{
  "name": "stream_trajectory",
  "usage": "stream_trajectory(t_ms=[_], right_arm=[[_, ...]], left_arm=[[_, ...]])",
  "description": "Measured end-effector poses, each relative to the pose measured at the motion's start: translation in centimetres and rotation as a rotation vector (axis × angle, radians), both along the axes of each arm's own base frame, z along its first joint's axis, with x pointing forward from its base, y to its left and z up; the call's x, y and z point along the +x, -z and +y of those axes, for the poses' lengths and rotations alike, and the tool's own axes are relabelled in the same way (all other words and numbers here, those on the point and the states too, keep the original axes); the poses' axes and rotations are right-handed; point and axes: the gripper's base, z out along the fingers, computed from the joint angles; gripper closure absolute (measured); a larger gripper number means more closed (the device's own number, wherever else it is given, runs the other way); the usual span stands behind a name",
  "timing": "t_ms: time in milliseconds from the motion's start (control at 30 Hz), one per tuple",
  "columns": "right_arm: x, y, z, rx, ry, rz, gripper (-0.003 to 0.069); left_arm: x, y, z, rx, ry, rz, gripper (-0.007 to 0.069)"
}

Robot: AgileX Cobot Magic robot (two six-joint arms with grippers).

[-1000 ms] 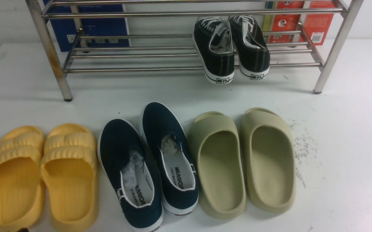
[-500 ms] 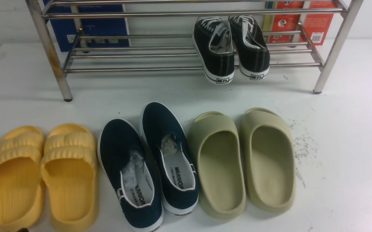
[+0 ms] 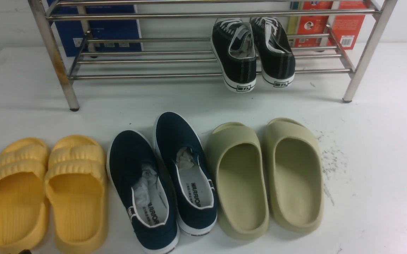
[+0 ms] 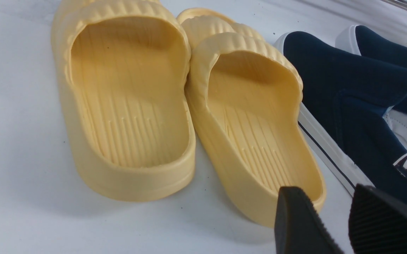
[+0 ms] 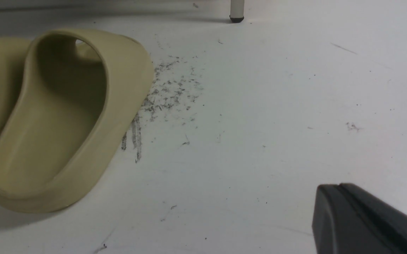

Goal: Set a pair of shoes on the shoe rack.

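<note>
The pair of shoes (image 3: pixel 252 53), black lace-up sneakers with white laces and soles, rests side by side on the lower bars of the shoe rack (image 3: pixel 147 75), right of its middle, heels hanging over the front bar. In the left wrist view my left gripper (image 4: pixel 325 197) is open with nothing between its fingers, low over the table by the heel of a yellow slide. My right gripper (image 5: pixel 337 188) is shut and empty above bare table, to the right of an olive slide. One foot of the shoe rack (image 5: pixel 236 10) shows far ahead of it. Neither gripper touches the sneakers.
A row of footwear lies in front of the rack: yellow slides (image 3: pixel 44 190) on the left, navy slip-ons (image 3: pixel 161 176) in the middle, olive slides (image 3: pixel 266 176) on the right. A blue box (image 3: pixel 97 28) and a red box (image 3: pixel 330 24) stand behind the rack. Dark scuff marks (image 3: pixel 332 162) dot the white table.
</note>
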Motion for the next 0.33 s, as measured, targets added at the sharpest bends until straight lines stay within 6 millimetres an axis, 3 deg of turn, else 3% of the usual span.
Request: stream_trajectory(t_ms=[333], right_arm=[[0.0, 0.0, 0.0, 0.0, 0.0, 0.0, 0.0634]], left_arm=[[0.0, 0.0, 0.0, 0.0, 0.0, 0.0, 0.0386]])
